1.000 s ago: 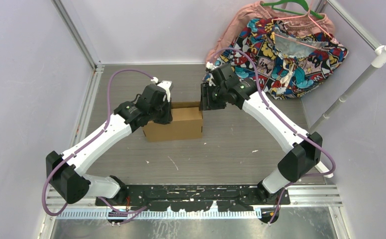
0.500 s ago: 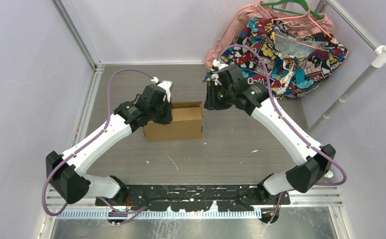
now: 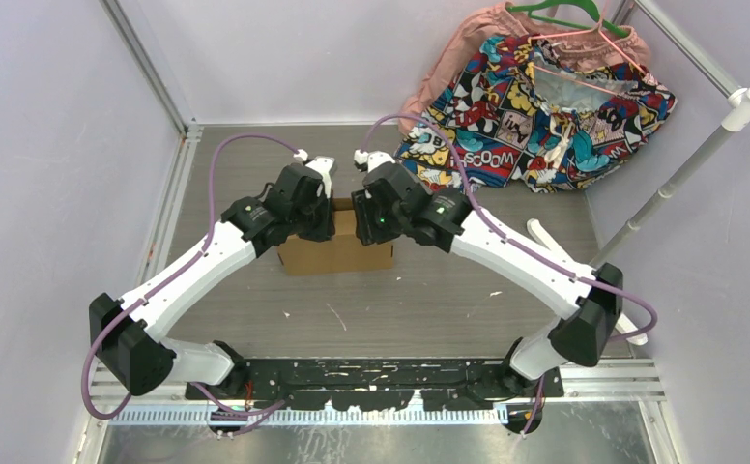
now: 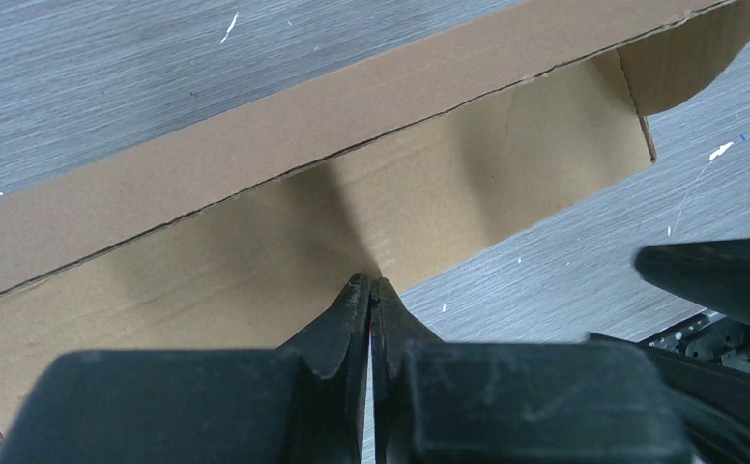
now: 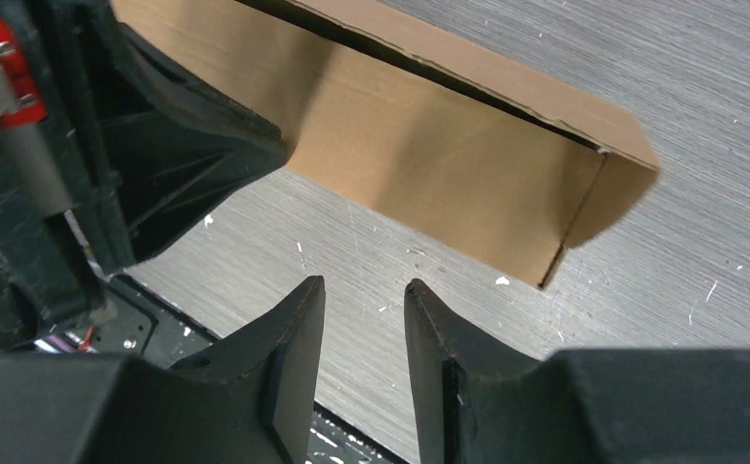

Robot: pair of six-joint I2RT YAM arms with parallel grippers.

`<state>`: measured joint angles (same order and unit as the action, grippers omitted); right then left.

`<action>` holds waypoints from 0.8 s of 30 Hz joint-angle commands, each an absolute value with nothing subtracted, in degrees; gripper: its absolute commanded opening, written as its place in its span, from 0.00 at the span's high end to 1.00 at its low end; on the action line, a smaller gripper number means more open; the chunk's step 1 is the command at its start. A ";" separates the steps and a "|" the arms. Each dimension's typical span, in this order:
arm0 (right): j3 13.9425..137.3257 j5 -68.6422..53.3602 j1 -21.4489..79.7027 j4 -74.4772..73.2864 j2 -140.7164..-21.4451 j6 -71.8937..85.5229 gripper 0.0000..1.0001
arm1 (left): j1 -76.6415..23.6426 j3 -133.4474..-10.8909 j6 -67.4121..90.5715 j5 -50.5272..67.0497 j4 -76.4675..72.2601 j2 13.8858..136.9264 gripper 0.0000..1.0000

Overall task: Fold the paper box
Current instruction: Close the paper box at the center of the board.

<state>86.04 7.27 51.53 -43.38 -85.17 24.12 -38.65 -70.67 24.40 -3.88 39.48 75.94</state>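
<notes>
**Cardboard box between 2 end effectors**

The paper box (image 3: pixel 337 253) sits on the table (image 3: pixel 429 290), a little left of centre in the far half, with a long side facing the near edge. The left end effector (image 4: pixel 369 282) is over the box's left part with its 2 fingers pressed together. In the left wrist view the tips meet the edge of a cardboard panel, but whether they pinch any of it cannot be told. The right end effector (image 5: pixel 362 283) hovers by the box's right part. Its fingers are partly apart with only bare table between them, so it holds nothing. A comic-print cloth (image 3: pixel 545 97) lies at the far right corner.
</notes>
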 commanded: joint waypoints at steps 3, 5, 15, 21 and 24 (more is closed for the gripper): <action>88.22 14.96 53.83 -37.91 -88.01 24.96 0.58 | -39.02 -69.02 23.64 -3.60 40.15 76.19 0.95; 88.16 16.93 54.43 -37.62 -88.44 25.08 0.62 | -39.04 -68.83 23.64 -3.60 40.12 75.96 0.95; 86.48 20.39 54.61 -34.81 -89.06 27.28 0.79 | -39.03 -68.58 23.55 -3.77 40.23 75.23 0.95; 86.39 20.92 55.54 -34.65 -90.21 27.73 0.80 | -39.02 -68.38 23.47 -3.98 40.16 74.82 0.95; 86.46 21.23 56.13 -34.69 -90.81 27.69 0.80 | -39.02 -68.38 23.47 -3.96 40.16 74.94 0.95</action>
<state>86.02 19.16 55.05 -37.28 -90.32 26.83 -38.68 -69.67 24.40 -3.88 38.54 75.20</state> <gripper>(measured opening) 0.206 0.050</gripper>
